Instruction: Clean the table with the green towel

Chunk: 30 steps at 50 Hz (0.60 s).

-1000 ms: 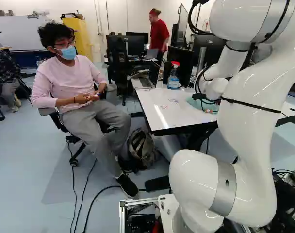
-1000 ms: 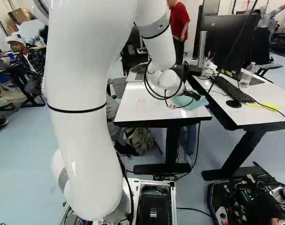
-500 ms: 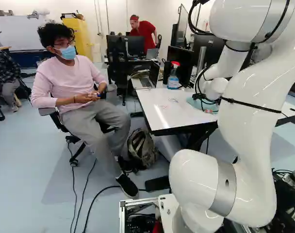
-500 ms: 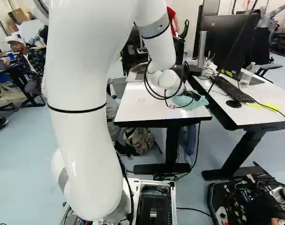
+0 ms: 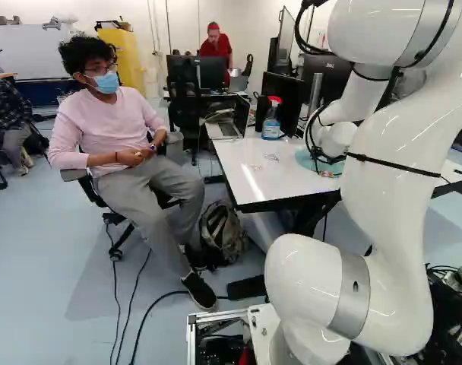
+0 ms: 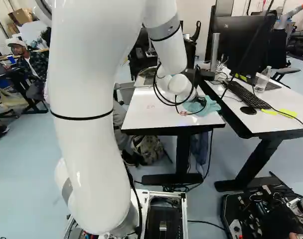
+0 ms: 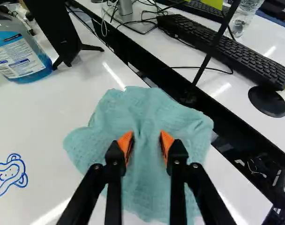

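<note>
Got pale, rumpled green towel point(image 7: 184, 124) on table point(image 6: 150, 113); got gripper point(image 6: 203, 102) clamped on its raised fold, w/ more cloth btwn. & around fingers.

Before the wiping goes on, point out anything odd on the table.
A blue doodle and faint reddish marks stand out on the white table: drawn marks look odd on a desktop, and probably need wiping. No spill shows, and the spray bottle stands upright.
</note>
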{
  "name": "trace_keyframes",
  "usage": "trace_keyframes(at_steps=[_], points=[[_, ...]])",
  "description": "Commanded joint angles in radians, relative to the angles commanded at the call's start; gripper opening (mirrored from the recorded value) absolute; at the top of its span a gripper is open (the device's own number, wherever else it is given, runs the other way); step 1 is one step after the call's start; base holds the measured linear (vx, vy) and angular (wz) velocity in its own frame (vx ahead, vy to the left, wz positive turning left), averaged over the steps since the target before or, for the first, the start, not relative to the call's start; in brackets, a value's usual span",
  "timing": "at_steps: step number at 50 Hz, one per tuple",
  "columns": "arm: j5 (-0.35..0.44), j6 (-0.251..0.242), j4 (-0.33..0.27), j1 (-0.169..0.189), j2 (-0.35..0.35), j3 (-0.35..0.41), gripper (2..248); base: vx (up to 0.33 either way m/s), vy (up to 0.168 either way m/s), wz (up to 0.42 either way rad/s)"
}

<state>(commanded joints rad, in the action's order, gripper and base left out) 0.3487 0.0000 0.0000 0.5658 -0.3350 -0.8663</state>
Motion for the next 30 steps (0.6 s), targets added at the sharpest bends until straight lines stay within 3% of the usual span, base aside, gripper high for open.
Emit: trace_keyframes(at_steps=[3, 4, 8, 9, 14, 15, 30], points=[[0.000, 0.000, 0.000, 0.000, 0.000, 0.000, 103, 0.000, 0.000, 0.000], [0.000, 0.000, 0.000, 0.000, 0.000, 0.000, 67, 0.000, 0.000, 0.000], [0.000, 0.000, 0.000, 0.000, 0.000, 0.000, 67, 0.000, 0.000, 0.000], [0.000, 0.000, 0.000, 0.000, 0.000, 0.000, 39, 0.000, 0.000, 0.000], [0.000, 0.000, 0.000, 0.000, 0.000, 0.000, 39, 0.000, 0.000, 0.000], [0.000, 0.000, 0.000, 0.000, 0.000, 0.000, 25, 0.000, 0.000, 0.000], [0.000, 0.000, 0.000, 0.000, 0.004, 0.001, 24, 0.000, 0.000, 0.000]])
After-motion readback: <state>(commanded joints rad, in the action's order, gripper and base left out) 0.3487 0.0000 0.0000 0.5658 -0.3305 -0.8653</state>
